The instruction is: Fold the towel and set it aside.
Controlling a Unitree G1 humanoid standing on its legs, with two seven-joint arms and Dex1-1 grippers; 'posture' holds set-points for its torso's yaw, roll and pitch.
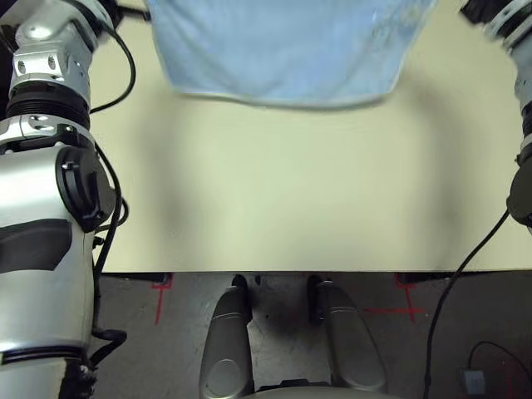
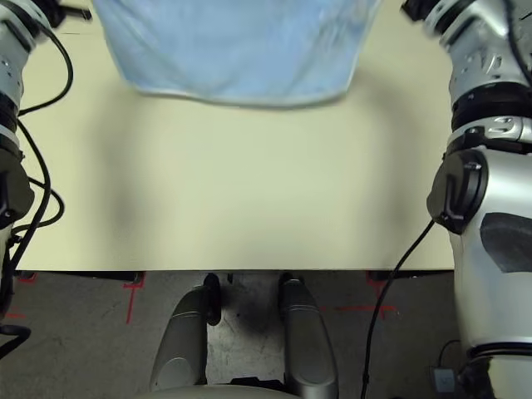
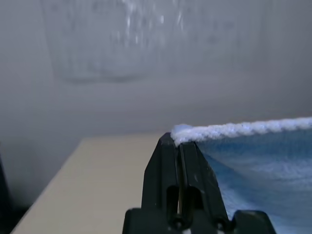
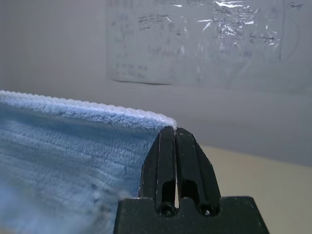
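The light blue towel (image 1: 283, 50) hangs lifted over the far part of the cream table (image 1: 291, 191), its white-stitched lower edge sagging just above the surface. In the left wrist view my left gripper (image 3: 176, 139) is shut on the towel (image 3: 258, 161) at one upper corner, the white edging running off from the fingertips. My right gripper (image 4: 174, 130) is likewise shut on the opposite upper corner of the towel (image 4: 63, 156). Both silver forearms flank the cloth at the sides of the head views.
The table's near edge (image 1: 291, 272) runs across in front of me, with grey floor and red tape marks (image 1: 162, 291) below it. Black cables (image 1: 116, 199) trail along my left arm. A wall with a taped paper sheet (image 4: 195, 44) stands beyond the table.
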